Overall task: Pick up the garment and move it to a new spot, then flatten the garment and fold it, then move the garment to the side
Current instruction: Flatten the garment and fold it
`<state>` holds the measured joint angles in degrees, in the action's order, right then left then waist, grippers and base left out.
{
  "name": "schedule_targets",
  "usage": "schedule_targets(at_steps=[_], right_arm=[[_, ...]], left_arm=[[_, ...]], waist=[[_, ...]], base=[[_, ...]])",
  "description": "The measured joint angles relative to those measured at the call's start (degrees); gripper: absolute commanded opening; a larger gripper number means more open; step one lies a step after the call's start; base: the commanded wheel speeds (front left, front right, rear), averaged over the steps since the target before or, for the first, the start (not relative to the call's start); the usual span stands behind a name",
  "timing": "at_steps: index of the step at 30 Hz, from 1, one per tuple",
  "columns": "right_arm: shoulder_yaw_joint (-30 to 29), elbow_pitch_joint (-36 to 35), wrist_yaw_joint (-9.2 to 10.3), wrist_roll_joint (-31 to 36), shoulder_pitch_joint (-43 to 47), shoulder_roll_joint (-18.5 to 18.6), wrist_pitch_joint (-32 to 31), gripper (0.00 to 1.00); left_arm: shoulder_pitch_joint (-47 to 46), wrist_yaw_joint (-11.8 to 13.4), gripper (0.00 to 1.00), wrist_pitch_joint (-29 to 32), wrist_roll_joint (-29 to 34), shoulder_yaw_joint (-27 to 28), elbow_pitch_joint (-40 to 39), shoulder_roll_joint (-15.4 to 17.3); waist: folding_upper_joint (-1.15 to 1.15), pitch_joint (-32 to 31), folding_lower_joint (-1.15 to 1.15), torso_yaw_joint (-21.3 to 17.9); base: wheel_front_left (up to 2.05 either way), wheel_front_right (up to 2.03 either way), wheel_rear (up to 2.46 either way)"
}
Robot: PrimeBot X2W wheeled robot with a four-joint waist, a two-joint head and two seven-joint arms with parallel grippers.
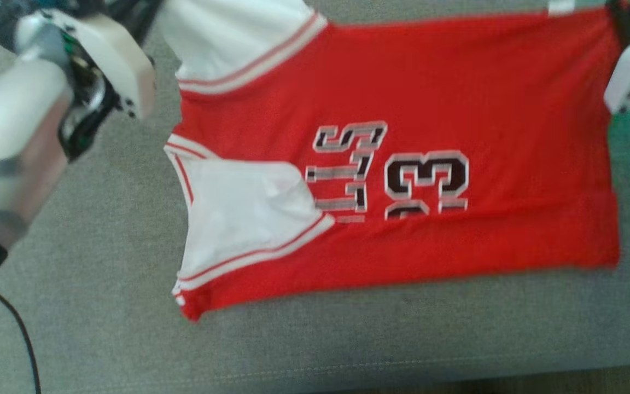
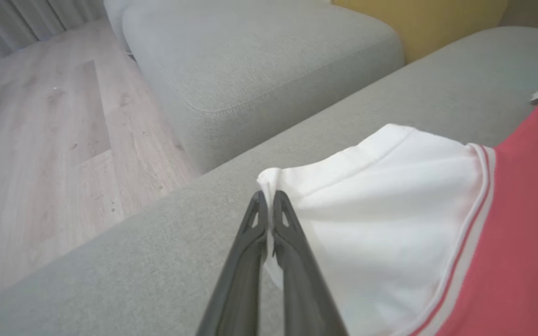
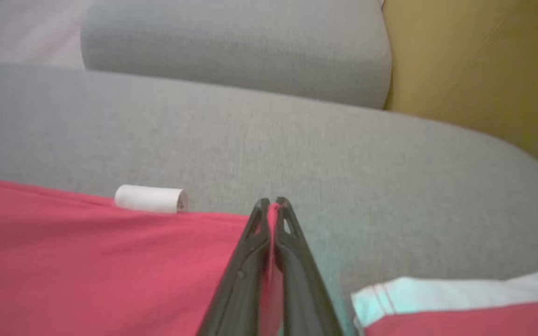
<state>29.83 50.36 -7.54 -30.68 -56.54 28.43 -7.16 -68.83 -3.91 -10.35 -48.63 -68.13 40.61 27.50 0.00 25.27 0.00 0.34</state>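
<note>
Since both grippers pinch top-edge corners, jersey (image 1: 457, 98) lies stretched across sofa (image 1: 101, 246), frame centre. Left gripper (image 2: 267, 198) clenched on white sleeve tip; right gripper (image 3: 272, 205) clenched on red hem corner. Likely set for fold toward lower edge. Tag (image 3: 147, 198) left of right tips. Striped cloth (image 3: 460, 298) lower right, possible snag.

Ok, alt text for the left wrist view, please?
The left gripper is shut on the tip of a white sleeve of a red jersey lying on a grey sofa. Wooden floor at left, yellow cushion at top.
</note>
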Motion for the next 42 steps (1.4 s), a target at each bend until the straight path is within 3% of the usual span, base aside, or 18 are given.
schedule_targets(at_steps=[4,15,22,29,35,42], right_arm=[[0.34,0.65,0.00,0.02,-3.59,-0.26,3.20,0.00],[0.26,4.39,0.00,1.10,-9.92,-2.15,14.35,0.00],[2.58,4.86,0.00,-0.90,-6.02,-1.30,17.38,0.00],[6.79,1.04,0.00,-4.68,0.73,1.56,17.57,0.00],[10.76,-2.75,0.00,-8.91,6.48,4.57,14.10,0.00],[16.11,-5.65,0.00,-11.89,11.19,8.68,8.62,0.00]], left_arm=[[-2.59,0.11,0.00,-1.58,0.09,1.02,2.94,-0.74],[-6.84,3.89,0.00,-3.93,3.78,8.39,5.34,-3.31],[-0.60,2.09,0.00,-4.32,7.97,10.81,1.68,-4.05],[7.33,0.25,0.00,-4.34,9.98,11.11,-2.46,-1.70],[13.33,-0.24,0.00,-4.17,10.14,9.32,-7.66,1.44],[20.53,-1.67,0.00,1.88,8.80,4.98,-16.08,5.48]], waist=[[0.00,0.61,0.00,-0.28],[0.00,0.99,0.00,-0.77],[0.00,-1.70,0.00,0.04],[0.00,-5.57,0.00,0.70],[0.00,-8.95,0.00,1.27],[0.00,-10.82,0.00,2.09]], base=[[0.00,0.00,0.00],[0.00,0.00,0.00],[0.00,0.00,0.00],[0.00,0.00,0.00],[0.00,0.00,0.00],[0.00,0.00,0.00]])
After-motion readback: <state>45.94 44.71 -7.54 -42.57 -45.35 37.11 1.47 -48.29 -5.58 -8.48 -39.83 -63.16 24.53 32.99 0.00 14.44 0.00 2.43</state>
